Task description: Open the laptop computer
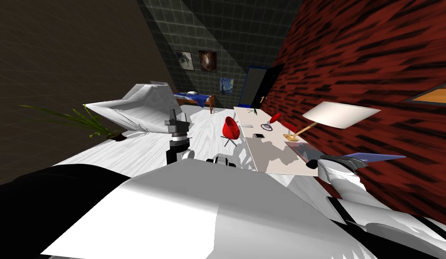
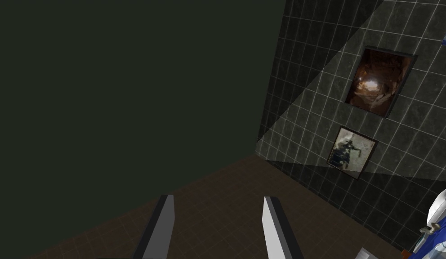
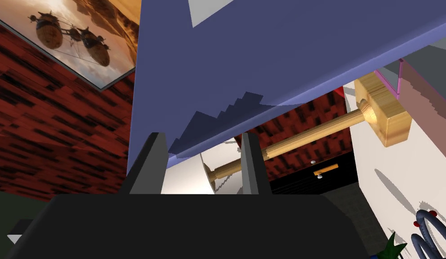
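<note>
The long white desk (image 1: 262,157) holds at its near end a thin, smooth blue-violet laptop (image 1: 375,157), lid (image 3: 285,45) partly raised, beside a round-stemmed wooden lamp (image 3: 307,130). The right gripper (image 3: 202,137) stands spread at the lid's edge; the left gripper (image 2: 217,200) gapes too.

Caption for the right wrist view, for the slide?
Right tool open at the blue laptop lid, wooden lamp behind.

Laptop lid (image 3: 271,54) runs past the edge — extent unclear.
</note>
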### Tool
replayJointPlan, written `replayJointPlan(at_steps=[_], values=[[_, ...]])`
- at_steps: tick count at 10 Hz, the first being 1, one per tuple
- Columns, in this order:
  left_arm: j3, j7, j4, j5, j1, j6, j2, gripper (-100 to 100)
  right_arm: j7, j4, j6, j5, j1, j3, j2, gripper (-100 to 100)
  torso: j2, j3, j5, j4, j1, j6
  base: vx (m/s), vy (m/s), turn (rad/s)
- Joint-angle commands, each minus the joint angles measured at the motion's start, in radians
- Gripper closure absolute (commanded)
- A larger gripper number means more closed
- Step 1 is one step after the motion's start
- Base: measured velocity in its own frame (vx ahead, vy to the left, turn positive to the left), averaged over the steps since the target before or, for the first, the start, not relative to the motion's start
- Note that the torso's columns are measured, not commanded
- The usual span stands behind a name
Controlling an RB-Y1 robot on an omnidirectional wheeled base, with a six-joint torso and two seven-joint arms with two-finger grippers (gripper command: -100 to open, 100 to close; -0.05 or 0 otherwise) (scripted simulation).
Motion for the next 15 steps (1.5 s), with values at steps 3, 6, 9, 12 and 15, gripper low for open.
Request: replayJointPlan(at_steps=[3,6,9,12,15], values=[[0.000,0.000,0.000,0.000,0.000,0.000,0.000,0,0.064,0.052,-0.088,-0.004,0.037,0.024,-0.051,100,0.005,0.004,-0.004,0.001,-0.005,-0.006,0.114,0.049,-0.006],[0.000,0.000,0.000,0.000,0.000,0.000,0.000,0,0.095,0.080,-0.134,-0.008,0.056,0.036,-0.078,100,0.008,0.006,-0.002,0.003,-0.002,0.000,0.103,0.040,0.004],[0.000,0.000,0.000,0.000,0.000,0.000,0.000,0,0.127,0.108,-0.181,-0.012,0.074,0.048,-0.106,100,0.012,0.008,-0.001,0.005,-0.002,0.000,0.075,0.034,-0.005],[0.000,0.000,0.000,0.000,0.000,0.000,0.000,0,0.144,0.095,-0.177,-0.031,0.082,0.044,-0.108,100,0.009,0.006,-0.001,0.004,-0.001,0.000,0.066,0.028,-0.007],[0.000,0.000,0.000,0.000,-0.001,0.000,0.000,0,0.153,0.083,-0.222,-0.035,0.088,0.027,-0.128,-100,0.018,0.011,-0.001,0.006,-0.004,0.000,-0.160,-0.067,0.166]])
